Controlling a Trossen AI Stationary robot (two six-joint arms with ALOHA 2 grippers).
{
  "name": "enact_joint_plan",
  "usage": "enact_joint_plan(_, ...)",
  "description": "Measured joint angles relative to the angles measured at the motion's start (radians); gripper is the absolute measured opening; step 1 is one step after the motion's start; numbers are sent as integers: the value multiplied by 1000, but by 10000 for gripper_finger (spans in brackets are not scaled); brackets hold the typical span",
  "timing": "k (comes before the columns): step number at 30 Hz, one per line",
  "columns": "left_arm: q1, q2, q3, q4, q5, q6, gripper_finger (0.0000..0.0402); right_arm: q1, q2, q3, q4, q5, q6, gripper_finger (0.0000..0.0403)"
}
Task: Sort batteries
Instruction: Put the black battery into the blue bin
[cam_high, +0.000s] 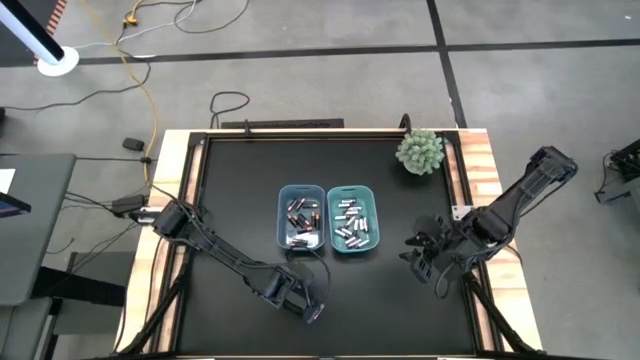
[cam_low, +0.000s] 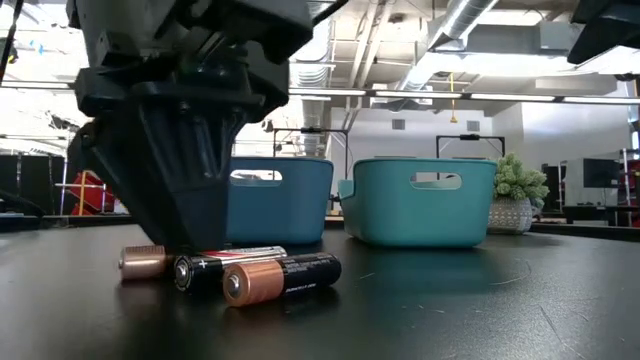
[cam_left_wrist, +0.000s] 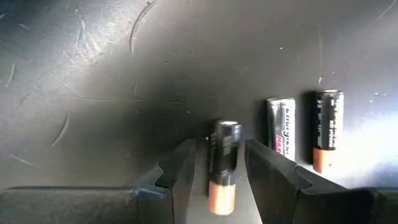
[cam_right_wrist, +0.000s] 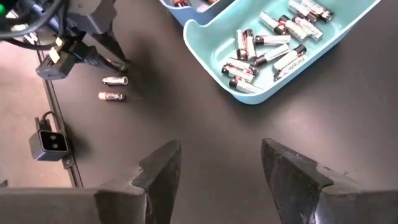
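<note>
The left gripper (cam_left_wrist: 216, 180) stands low over the black table (cam_high: 240, 190), near its front edge and in front of the blue bin (cam_high: 300, 216). Its fingers (cam_left_wrist: 180, 174) are spread on either side of one dark battery with a copper end (cam_left_wrist: 222, 167), which lies flat on the table between them; whether the pads touch it cannot be told. Two more loose batteries lie just beside it: a silvery-black cell (cam_left_wrist: 282, 127) and a dark, copper-ended cell (cam_left_wrist: 327, 129).

The blue bin holds mostly dark, copper-ended batteries (cam_high: 301, 218). The teal bin (cam_high: 353, 218) stands just beside it and holds silvery-white batteries (cam_right_wrist: 273, 38).

The right gripper (cam_right_wrist: 219, 163) hovers above bare table to the right of the teal bin, its fingers (cam_right_wrist: 163, 163) spread apart and holding nothing. A small potted plant (cam_high: 420, 151) stands near the far right corner.
</note>
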Motion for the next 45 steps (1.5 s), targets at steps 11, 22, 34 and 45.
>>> enact_joint_plan(11, -6, 33, 5, -80, 17, 6, 135, -1, 9, 0, 49, 0, 5, 239)
enact_joint_plan(22, -11, 34, 4, -130, 22, 69, 38, 5, 66, 0, 42, 0, 4, 239)
enact_joint_plan(34, 0, -44, 111, -378, 5, 103, 38, 26, 308, 0, 143, -60, -8, 239)
enact_joint_plan(45, 98, -300, 135, -496, -160, 199, 39, 26, 523, 0, 436, -161, -117, 239)
